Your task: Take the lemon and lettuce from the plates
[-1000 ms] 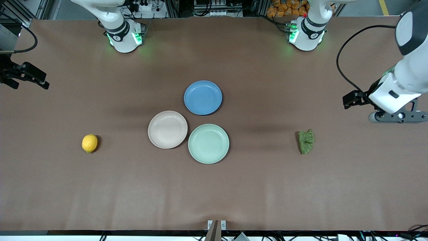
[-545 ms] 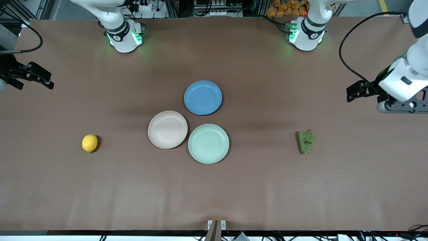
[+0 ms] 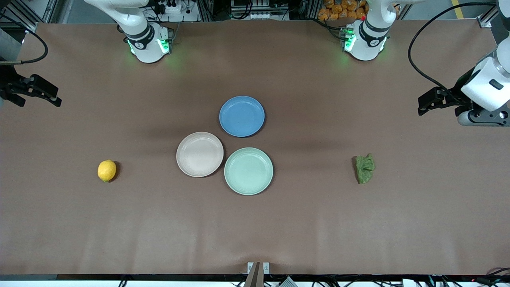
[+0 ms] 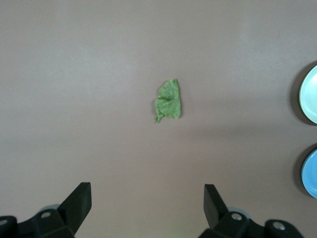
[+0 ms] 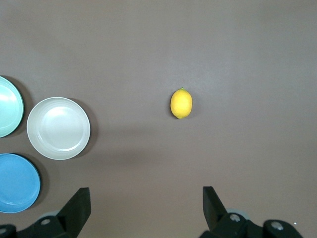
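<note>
With lemon [image 3: 106, 170] and lettuce [image 3: 364, 168] off the plates [image 3: 199, 154], hovering high, left gripper [image 4: 147, 206] and right gripper [image 5: 146, 208] spread apart.

Brown table [image 3: 279, 231] carries lemon [image 3: 106, 170], lettuce [image 3: 364, 168], three plates [image 3: 248, 187].

I see a round blue plate [image 3: 242, 116] lying flat and bare at mid-table on the brown table cover [image 3: 303, 223], the farthest of the three dishes from my front camera. Past the table's top edge, I make out a heap of orange fruit [image 3: 342, 10] and a white power strip [image 3: 175, 7].
</note>
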Controlling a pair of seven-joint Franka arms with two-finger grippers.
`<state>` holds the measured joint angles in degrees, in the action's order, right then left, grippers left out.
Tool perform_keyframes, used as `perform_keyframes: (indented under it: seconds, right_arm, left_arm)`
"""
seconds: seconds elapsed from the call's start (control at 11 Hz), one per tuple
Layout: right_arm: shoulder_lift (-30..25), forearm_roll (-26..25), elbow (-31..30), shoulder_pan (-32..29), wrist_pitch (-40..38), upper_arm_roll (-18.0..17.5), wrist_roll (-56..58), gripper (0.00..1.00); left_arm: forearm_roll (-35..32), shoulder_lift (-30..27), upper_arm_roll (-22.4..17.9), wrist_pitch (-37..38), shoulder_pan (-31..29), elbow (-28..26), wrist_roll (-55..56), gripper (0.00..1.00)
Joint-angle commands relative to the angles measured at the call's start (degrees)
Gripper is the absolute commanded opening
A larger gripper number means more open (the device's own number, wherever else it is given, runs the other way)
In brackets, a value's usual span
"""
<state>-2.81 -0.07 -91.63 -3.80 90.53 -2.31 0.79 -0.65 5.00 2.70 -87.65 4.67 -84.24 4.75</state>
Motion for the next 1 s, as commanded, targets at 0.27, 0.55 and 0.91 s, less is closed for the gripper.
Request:
perform_keyframes:
  seconds: [0.27,0.55,0.91]
  right_arm:
    - [0.4,-0.8,0.7,-0.5,-1.1,-0.2,0.2,1.00]
    - [0.5,-0.8,0.7,-0.8,-1.1,-0.2,0.3,1.00]
    - [0.5,-0.8,0.3,-1.0,-1.1,-0.2,0.3,1.00]
  left_arm:
    - [1.2,0.5,-0.2,0.6,-0.7,0.0,-0.2,1.00]
    - [1.1,1.0,-0.2,0.6,-0.6,0.0,-0.1,1.00]
    - [1.0,1.1,-0.2,0.6,-0.7,0.0,-0.7,1.00]
